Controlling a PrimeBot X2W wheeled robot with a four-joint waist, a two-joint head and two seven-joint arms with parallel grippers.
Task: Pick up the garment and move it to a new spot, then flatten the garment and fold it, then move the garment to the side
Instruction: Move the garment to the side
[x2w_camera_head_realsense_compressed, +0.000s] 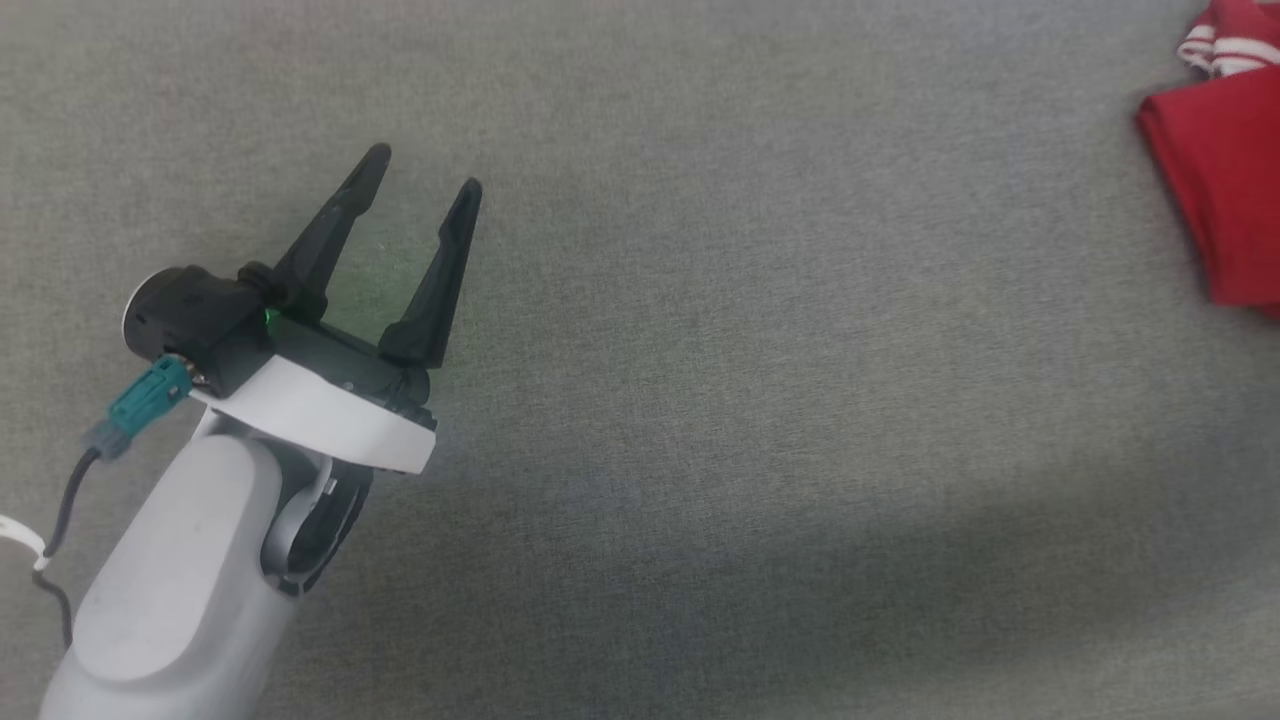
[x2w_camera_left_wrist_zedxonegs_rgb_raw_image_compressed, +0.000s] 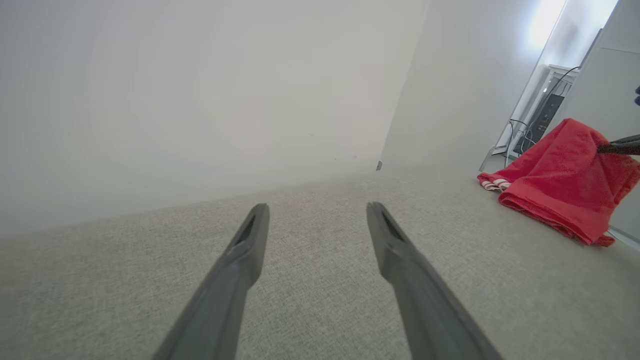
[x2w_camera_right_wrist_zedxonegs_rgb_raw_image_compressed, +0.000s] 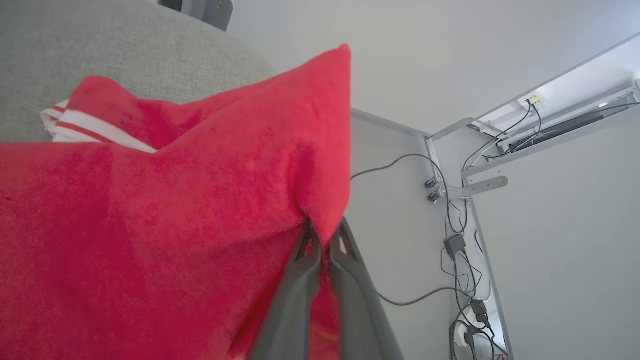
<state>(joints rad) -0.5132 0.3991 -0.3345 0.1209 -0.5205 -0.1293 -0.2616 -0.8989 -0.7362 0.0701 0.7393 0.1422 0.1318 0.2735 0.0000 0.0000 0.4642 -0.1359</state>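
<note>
Garment (x2w_camera_head_realsense_compressed: 1225, 200) is way out at 2 o'clock in the head view, looks folded, and is partly hoisted off the grey tabletop (x2w_camera_head_realsense_compressed: 750, 400). Right gripper (x2w_camera_right_wrist_zedxonegs_rgb_raw_image_compressed: 325, 239) is clamped on just a thin bit of its red edge, so I'd worry the pinch slips, or the fold sags open hanging from one point. Left gripper (x2w_camera_head_realsense_compressed: 424, 168) is spread wide with nothing in it at 10 o'clock, well apart, too far to catch anything.
</note>
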